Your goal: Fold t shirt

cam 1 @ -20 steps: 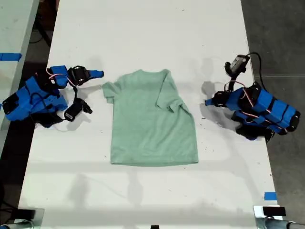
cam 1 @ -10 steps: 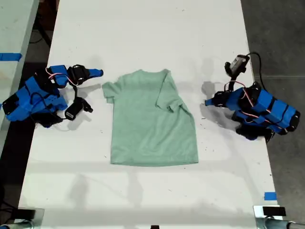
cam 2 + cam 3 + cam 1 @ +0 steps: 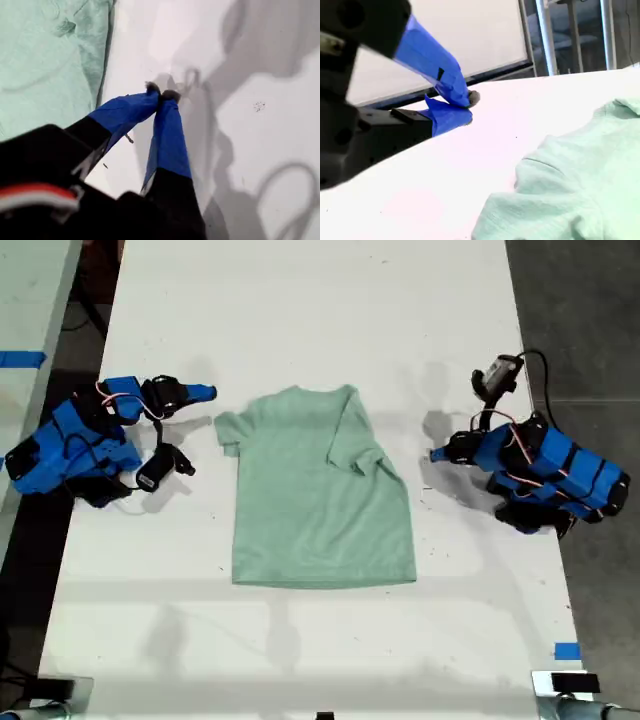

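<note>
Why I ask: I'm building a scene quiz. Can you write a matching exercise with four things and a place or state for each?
Things:
1. t shirt
2. my first gripper
3. my second gripper
4. blue tape

Places or states:
A. shut, at the exterior view's left of the shirt
B. lying flat, one sleeve folded inward
C. near the exterior view's lower right corner
D. shut, at the exterior view's right of the shirt

Pairs: 1-B, 2-D, 3-A, 4-C

A long white table (image 3: 300,300) fills most of the exterior view. Dark grey floor (image 3: 585,310) lies along the exterior view's right. Blue tape strips (image 3: 566,651) mark the table's edge and a neighbouring surface (image 3: 22,359).
</note>
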Available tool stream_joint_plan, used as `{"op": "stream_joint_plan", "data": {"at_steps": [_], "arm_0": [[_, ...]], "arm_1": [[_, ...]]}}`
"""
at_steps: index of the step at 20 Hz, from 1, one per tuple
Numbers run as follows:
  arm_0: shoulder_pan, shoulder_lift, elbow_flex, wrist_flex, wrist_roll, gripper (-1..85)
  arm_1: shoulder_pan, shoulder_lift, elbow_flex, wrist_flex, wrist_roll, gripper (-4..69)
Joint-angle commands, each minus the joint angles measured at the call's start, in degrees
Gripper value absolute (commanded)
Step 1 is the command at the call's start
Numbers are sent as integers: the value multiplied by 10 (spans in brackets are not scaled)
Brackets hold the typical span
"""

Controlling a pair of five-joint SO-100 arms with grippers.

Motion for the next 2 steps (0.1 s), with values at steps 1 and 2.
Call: {"op": "stream_joint_plan", "data": {"at_steps": [1,2], "arm_0": [[0,4,25,-1,-13,-3],[0,4,25,0,-14,-3]], "arm_1": [[-1,8,24,-5,-3,17],[-1,8,24,-5,-3,17]]}}
